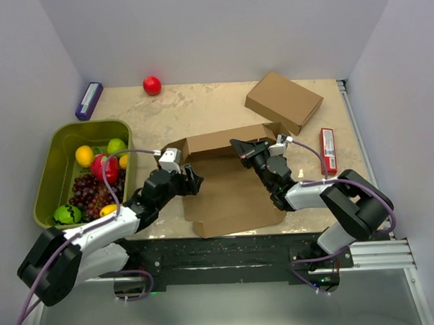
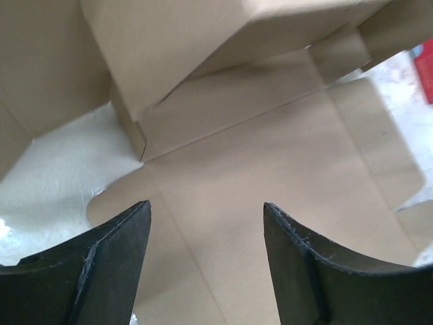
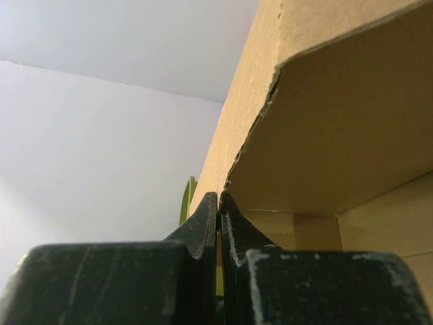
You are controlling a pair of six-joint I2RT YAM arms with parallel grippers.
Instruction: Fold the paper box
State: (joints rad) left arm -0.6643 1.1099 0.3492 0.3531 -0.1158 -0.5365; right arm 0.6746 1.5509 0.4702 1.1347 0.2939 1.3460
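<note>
The paper box (image 1: 226, 198) lies in the middle of the table as a brown cardboard sheet, its back wall raised upright and its front panel flat. My left gripper (image 1: 195, 179) hovers at the sheet's left side, open. In the left wrist view its fingers (image 2: 206, 203) stand wide apart over the flat cardboard (image 2: 270, 156) with nothing between them. My right gripper (image 1: 238, 147) is at the raised wall's right part. In the right wrist view it (image 3: 219, 195) is shut on the edge of a cardboard wall (image 3: 338, 122).
A second, fully formed brown carton (image 1: 283, 100) sits at the back right. A green bin (image 1: 86, 126) of fruit stands at the left. A red ball (image 1: 152, 85) and a purple pack (image 1: 89, 100) lie at the back, a red pack (image 1: 328, 150) at the right.
</note>
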